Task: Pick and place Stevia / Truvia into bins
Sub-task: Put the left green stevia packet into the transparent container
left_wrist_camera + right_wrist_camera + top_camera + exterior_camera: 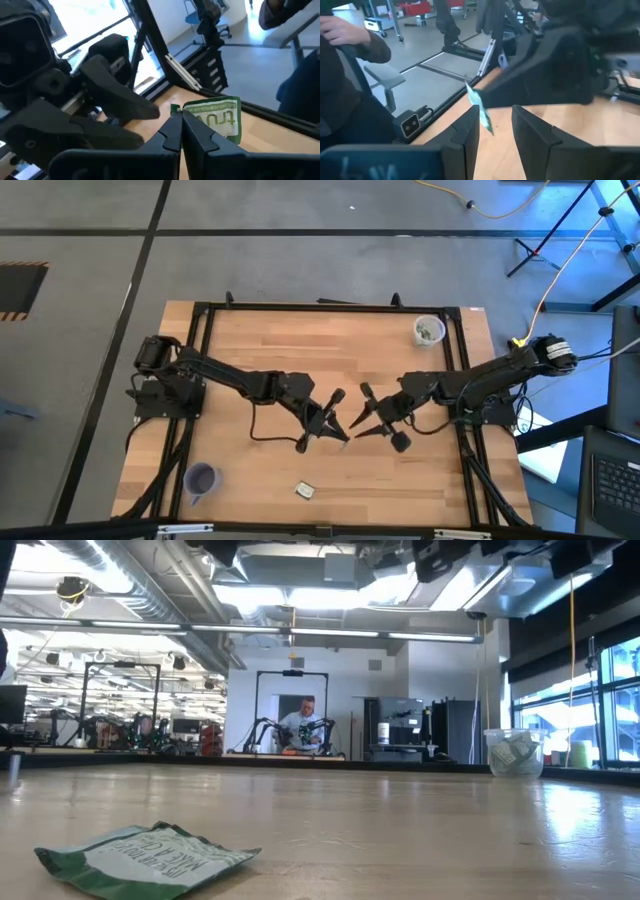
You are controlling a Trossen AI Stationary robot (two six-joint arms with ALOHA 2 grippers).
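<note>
Overhead, both dark grippers meeting tip to tip above the middle of the pale wooden table (260, 350): left gripper (340, 432) and right gripper (362, 430) nearly touching. Too small from up there to make out anything between the fingers.

Only from the left wrist: a pale green and white sachet (216, 120) pinched by one edge between the left gripper's (181, 134) fingers, jaws pressed tight together on it, printed face turned toward the camera, right arm's dark bulk just beyond. From the right wrist: same sachet (481, 109) seen edge-on as a thin green strip, standing in front of and roughly between the right gripper's (496, 131) fingers, jaws parted partway, gap visible on either side, no contact with the packet discernible.

From table height: a second crumpled green and white sachet (150, 858) lying flat on the wood close to the lens, well below and apart from both sets of jaws; overhead, same packet (306, 491) near the table's front edge. Translucent white round cup (513, 752) with sachets inside, far beyond the right jaws by the back corner. Purple round cup (200, 478) visible from above and, partly, from the right wrist, off to the outer side of the left jaws near the front edge. Person in the room's background at table height.
</note>
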